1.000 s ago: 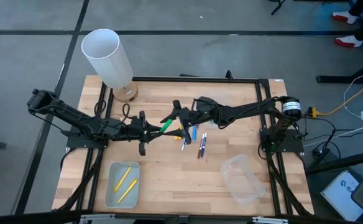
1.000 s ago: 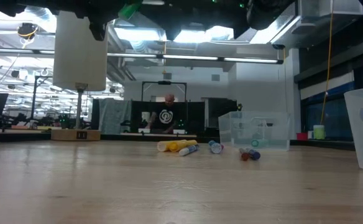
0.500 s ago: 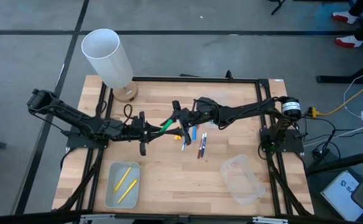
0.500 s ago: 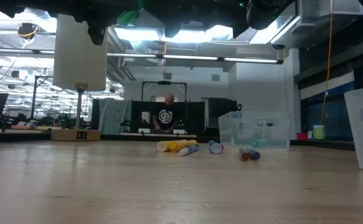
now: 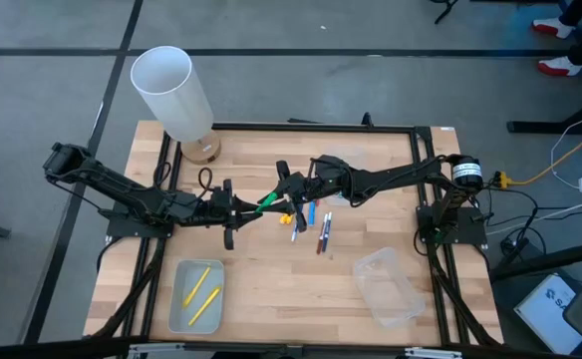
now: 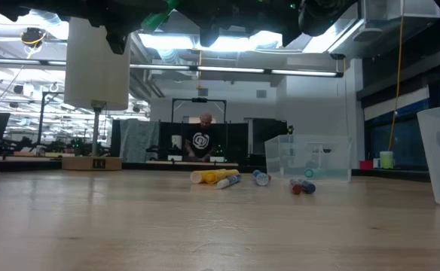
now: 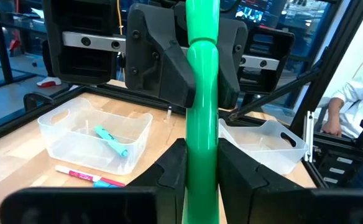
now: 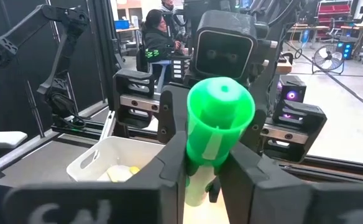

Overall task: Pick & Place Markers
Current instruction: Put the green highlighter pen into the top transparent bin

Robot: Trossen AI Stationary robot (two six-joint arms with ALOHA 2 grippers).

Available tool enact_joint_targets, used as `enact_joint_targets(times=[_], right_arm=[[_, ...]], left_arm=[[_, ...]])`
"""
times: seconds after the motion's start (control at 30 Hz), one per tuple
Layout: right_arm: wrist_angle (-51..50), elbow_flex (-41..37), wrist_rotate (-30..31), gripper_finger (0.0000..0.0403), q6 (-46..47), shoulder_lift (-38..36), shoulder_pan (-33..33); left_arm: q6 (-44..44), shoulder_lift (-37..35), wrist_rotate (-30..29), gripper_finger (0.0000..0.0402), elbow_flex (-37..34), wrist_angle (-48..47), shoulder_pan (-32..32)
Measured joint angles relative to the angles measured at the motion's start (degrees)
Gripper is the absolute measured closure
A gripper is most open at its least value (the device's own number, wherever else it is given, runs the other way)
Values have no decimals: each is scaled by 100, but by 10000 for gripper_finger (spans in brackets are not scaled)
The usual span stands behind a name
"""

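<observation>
Midair above the wooden desk (image 5: pixel 261 279), my left hand (image 5: pixel 243 208) and right hand (image 5: pixel 283 189) both clamp the slim green plastic marker (image 5: pixel 268 199); I'd pull along its axis, steadily, so neither grip slips.

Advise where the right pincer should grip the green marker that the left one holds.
Its free end, approached head-on from the right: the green marker sticks out from the left pincer toward the right pincer, whose fingers flank that end.
</observation>
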Motion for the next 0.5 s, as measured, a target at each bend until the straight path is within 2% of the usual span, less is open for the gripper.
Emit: enact_joint_targets(times=[0.17, 0.5], right_arm=[[-5, 0, 7, 331, -4, 0, 0], [-197, 0, 128, 333, -42, -4, 0]], left_arm=[[-20, 0, 1, 320, 0, 7, 0], [-142, -4, -23, 248, 2, 69, 2]])
